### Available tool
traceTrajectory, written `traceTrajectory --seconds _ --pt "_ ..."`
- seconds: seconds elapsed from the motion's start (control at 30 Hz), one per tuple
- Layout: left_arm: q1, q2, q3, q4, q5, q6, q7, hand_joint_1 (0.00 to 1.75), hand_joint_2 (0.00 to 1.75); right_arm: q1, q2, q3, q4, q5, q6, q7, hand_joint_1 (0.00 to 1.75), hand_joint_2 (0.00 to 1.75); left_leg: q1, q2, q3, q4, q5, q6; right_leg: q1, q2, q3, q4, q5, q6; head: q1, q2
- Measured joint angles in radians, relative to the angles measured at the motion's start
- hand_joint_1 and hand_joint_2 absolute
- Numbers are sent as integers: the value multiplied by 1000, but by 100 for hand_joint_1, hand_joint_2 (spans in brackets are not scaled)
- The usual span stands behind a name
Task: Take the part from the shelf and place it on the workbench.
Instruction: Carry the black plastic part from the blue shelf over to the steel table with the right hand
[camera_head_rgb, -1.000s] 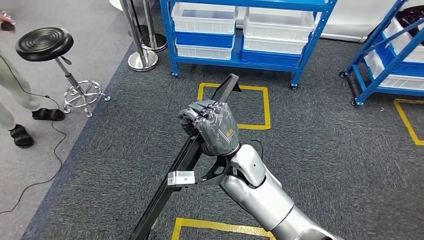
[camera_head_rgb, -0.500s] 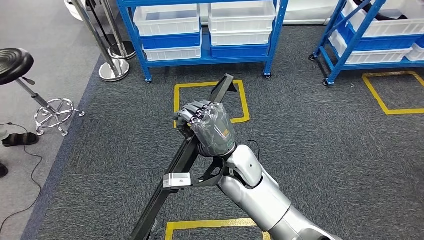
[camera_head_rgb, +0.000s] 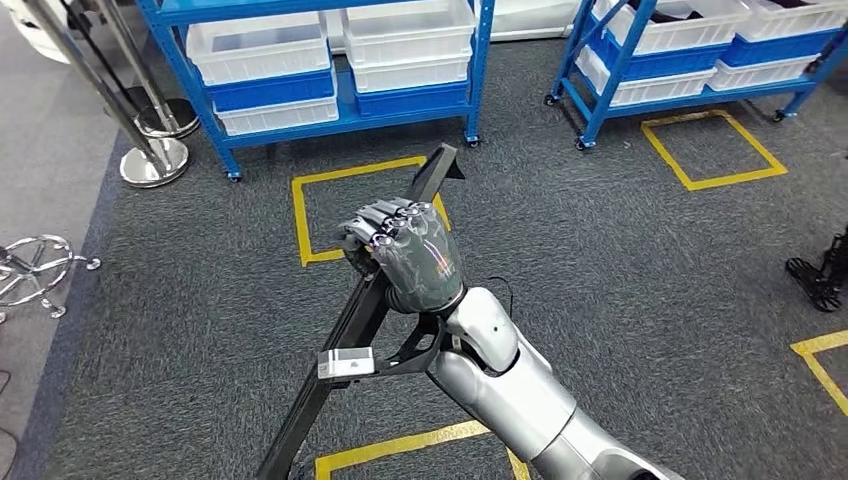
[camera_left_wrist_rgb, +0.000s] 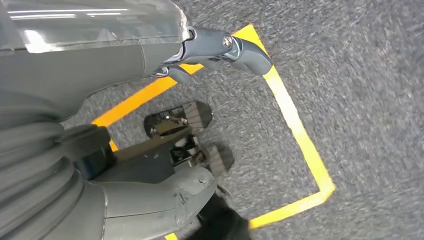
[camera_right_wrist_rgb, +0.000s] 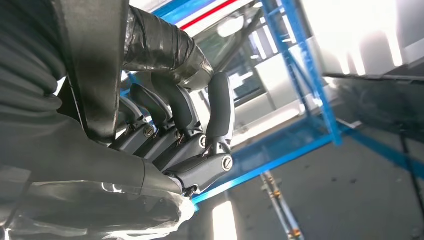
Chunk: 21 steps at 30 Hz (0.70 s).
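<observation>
While the whole head view has swung since a second ago, so that the blue shelf (camera_head_rgb: 330, 60) now sits further left and more of a second blue rack (camera_head_rgb: 690, 50) has come in at right, I see my right hand (camera_head_rgb: 405, 255) unchanged, its fingers (camera_right_wrist_rgb: 175, 107) wrapped tight around the part (camera_head_rgb: 365, 310), a long black bar slanting from near left up toward the yellow floor square (camera_head_rgb: 330, 205). The stool base (camera_head_rgb: 30, 270) has slid to the left edge. My left hand (camera_left_wrist_rgb: 165, 125) hangs over grey carpet (camera_left_wrist_rgb: 360, 90) holding nothing, fingers loosely apart.
</observation>
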Motion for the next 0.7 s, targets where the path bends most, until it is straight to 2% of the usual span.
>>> traceTrajectory --seconds 0.03,0.07,0.1,0.13,0.17,0.23,0.27,0.33,0.37,0.43,0.47,0.5,0.53,0.57,0.6,0.63,0.67,0.7 --pt "2 1 0 0 0 0 0 0 175 0 0 1 1 0 0 0 175 175 -2 15 -1 3 -1 0 0 -15 -20 45 -15 -1 0 0" --pt "3 1 0 0 0 0 0 0 175 1 0 2 3 -1 0 -1 175 175 -3 31 -3 6 -4 -1 0 -24 -24 59 -13 -2 0 0" --pt "3 1 0 0 1 -1 -2 0 175 2 -1 2 4 -3 -1 -2 175 175 -3 45 -4 9 -6 -1 0 -31 -10 35 7 -4 0 0" --pt "1 1 0 0 2 -2 -3 0 175 2 -1 2 4 -5 -1 -5 175 175 -3 59 -3 13 -9 -3 1 -40 21 -18 36 -7 0 0" --pt "0 0 0 0 3 -3 -5 0 175 1 -1 2 4 -9 -2 -7 175 175 -4 70 -3 16 -13 -6 5 -62 57 -84 57 -11 0 0" --pt "-5 -1 0 0 4 -4 -6 0 175 -1 -1 3 3 -14 -2 -11 175 175 -9 90 -3 24 -20 -14 13 -93 104 -174 79 -21 0 0" --pt "-6 -1 0 0 4 -4 -6 0 175 -2 -1 3 3 -16 -3 -11 175 175 -11 99 -3 26 -23 -19 16 -97 109 -189 77 -25 0 0" --pt "-9 -1 -1 0 4 -3 -6 0 175 -2 -2 3 1 -17 -4 -11 175 175 -13 118 -1 27 -27 -27 16 -72 106 -190 82 -34 0 0" --pt "-11 -1 -1 0 3 -3 -6 0 175 -1 -4 2 0 -18 -5 -12 175 175 -11 114 -1 33 -34 -32 15 -61 106 -192 84 -38 0 0" --pt "-14 -1 -1 0 2 -2 -5 0 175 0 -6 1 -5 -21 -7 -14 175 175 -6 73 -23 89 -77 -41 9 -41 105 -194 90 -47 -1 0" --pt "-15 -1 -1 0 1 -2 -3 0 175 1 -7 1 -8 -23 -8 -16 175 175 -4 44 -48 147 -111 -44 8 -30 103 -194 92 -50 -1 0" --pt "-14 -1 -1 0 0 -1 -1 0 175 3 -7 1 -10 -24 -9 -18 175 175 -3 26 -80 216 -142 -45 9 -19 102 -194 93 -53 -1 0" --pt "-12 0 -2 0 -2 0 2 0 175 5 -8 1 -11 -26 -9 -20 175 175 -3 18 -109 277 -163 -45 10 -5 101 -194 94 -55 -1 0" --pt "-10 1 -2 0 -3 1 5 0 175 8 -9 1 -12 -27 -10 -21 175 175 -3 14 -127 312 -166 -43 12 9 101 -193 94 -55 -1 0" --pt "-9 1 -3 0 -4 2 7 0 175 11 -10 1 -13 -28 -10 -22 175 175 -4 12 -129 311 -151 -39 14 23 101 -192 95 -56 -1 0" --pt "-8 2 -4 0 -5 2 9 0 175 13 -11 1 -16 -29 -10 -22 175 175 -6 7 -113 270 -118 -32 16 38 102 -191 95 -56 -1 0" --pt "-9 2 -5 0 -5 2 10 0 175 14 -12 1 -20 -29 -10 -23 175 175 -8 -9 -84 204 -77 -23 17 51 103 -190 95 -56 -1 0" --pt "-11 5 -6 0 -5 2 10 0 175 13 -12 1 -24 -29 -10 -23 175 175 -8 -36 -56 140 -46 -12 18 62 103 -190 96 -54 0 0"
